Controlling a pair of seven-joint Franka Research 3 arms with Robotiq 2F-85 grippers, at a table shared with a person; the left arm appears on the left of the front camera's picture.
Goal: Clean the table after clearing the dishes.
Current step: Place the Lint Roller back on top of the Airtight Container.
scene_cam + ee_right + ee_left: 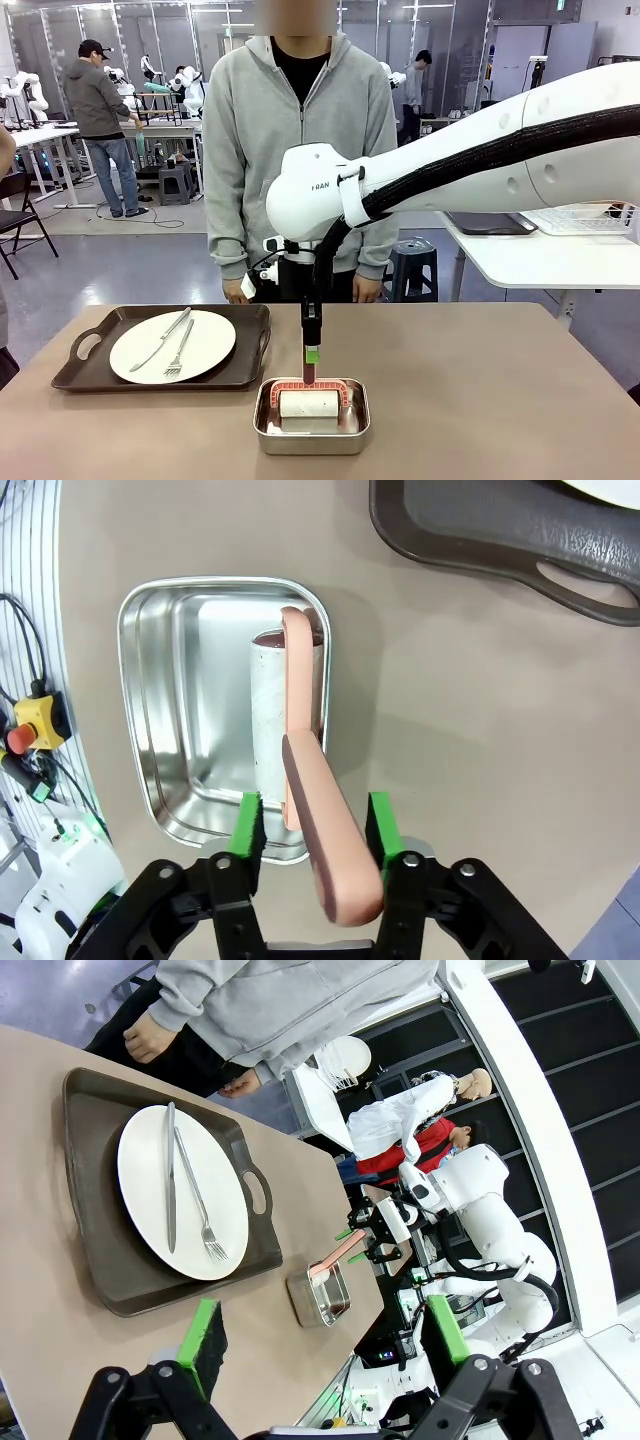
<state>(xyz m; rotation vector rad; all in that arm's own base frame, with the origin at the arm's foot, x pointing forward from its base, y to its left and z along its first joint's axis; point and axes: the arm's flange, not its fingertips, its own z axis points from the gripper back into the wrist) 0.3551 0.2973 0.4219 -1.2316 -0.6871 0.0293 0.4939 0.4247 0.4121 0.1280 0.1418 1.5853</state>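
Roller [270, 720], white with a salmon-pink arched handle [300, 700], lies left-to-right in the shiny steel pan [170, 680] at the tan table's [480, 380] near edge, directly beneath my right gripper [314, 815], whose part-open pads [248, 825] straddle that handle.

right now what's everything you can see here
table: one, tan, under everything
tray: one, dark brown, table's left side
plate: one, white, on tray
knife: one, steel, on plate
fork: one, steel, on plate beside knife
pan: one, shiny metal, table's near middle
roller: one, white roll with pink handle, in pan
people: several, one in grey hoodie, far side
left tool: one, black with green pads, open, holding nothing
right tool: one, same colours, open, pads flanking roller handle
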